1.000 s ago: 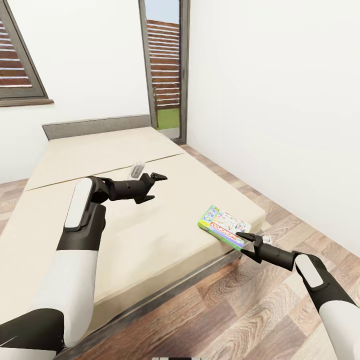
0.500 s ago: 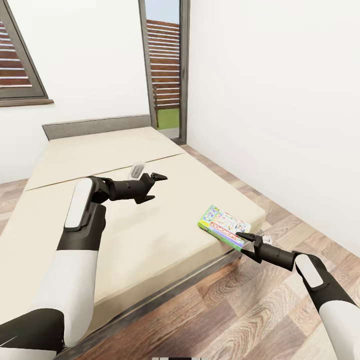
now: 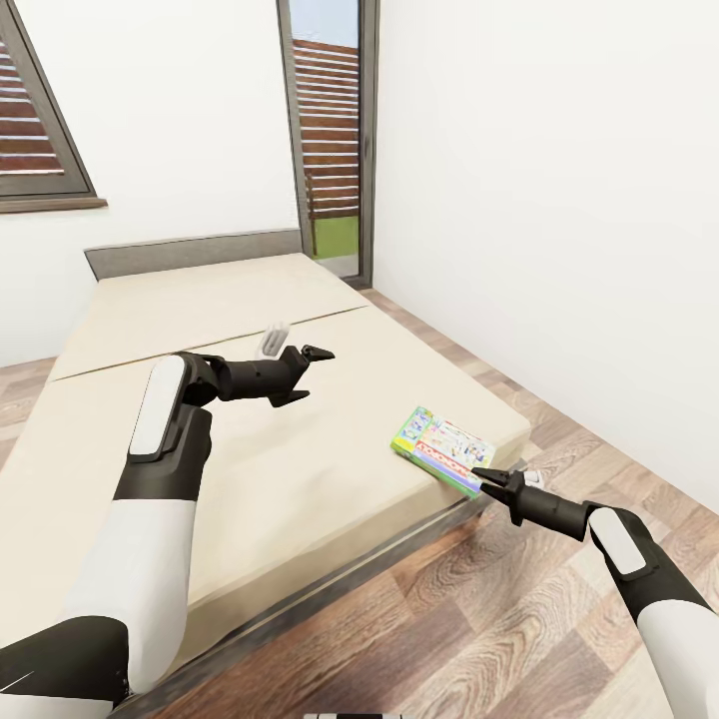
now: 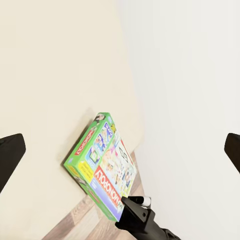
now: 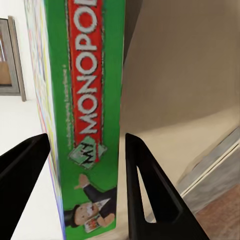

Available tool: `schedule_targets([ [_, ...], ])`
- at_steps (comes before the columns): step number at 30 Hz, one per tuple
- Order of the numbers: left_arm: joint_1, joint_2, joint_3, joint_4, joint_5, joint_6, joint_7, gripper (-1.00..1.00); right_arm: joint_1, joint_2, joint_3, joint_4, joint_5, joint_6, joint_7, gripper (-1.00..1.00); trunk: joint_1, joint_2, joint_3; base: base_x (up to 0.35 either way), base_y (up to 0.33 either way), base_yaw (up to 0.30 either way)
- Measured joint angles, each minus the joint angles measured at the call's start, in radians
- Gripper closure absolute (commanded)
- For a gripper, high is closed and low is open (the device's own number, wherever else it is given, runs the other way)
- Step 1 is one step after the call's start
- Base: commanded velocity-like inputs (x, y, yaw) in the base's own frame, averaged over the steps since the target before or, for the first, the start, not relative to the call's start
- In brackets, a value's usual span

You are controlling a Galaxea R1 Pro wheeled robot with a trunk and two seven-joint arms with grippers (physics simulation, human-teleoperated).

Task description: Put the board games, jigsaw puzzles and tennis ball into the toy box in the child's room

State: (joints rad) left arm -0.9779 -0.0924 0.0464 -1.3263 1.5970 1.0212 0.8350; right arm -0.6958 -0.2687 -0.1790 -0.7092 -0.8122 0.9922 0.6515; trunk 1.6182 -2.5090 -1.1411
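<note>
One Monopoly box (image 3: pixel 440 449) lay on the bed (image 3: pixel 250 459) corner; right claw (image 3: pixel 486 481) straddled its edge, fingers apart, left claw (image 3: pixel 308 371) open. White walls, wood floor (image 3: pixel 449 619).

Both arms shared one colour scheme: glossy white shells on the upper segments, matte black joints and forearms. The left arm (image 3: pixel 150 519) carried a rounded white pad over a black elbow housing, then a tapering black cylindrical wrist. The right arm (image 3: pixel 639 589) showed a smaller white oval panel set into black casing. The left gripper (image 3: pixel 312 373) and the right gripper (image 3: pixel 489 481) were all black, each with two slim, pointed, wedge-shaped fingers (image 5: pixel 150 200). No markings were legible on the arms.
</note>
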Motion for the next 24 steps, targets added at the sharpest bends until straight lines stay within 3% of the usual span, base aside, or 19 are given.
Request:
schedule_targets([
  [24,0.02,-0.001,-0.031,0.003,-0.001,0.0,-0.001,-1.0,0.0,0.001,0.001,-0.003,0.002,0.0,0.0,1.0,0.0,0.0,0.0,0.0,0.0,0.0],
])
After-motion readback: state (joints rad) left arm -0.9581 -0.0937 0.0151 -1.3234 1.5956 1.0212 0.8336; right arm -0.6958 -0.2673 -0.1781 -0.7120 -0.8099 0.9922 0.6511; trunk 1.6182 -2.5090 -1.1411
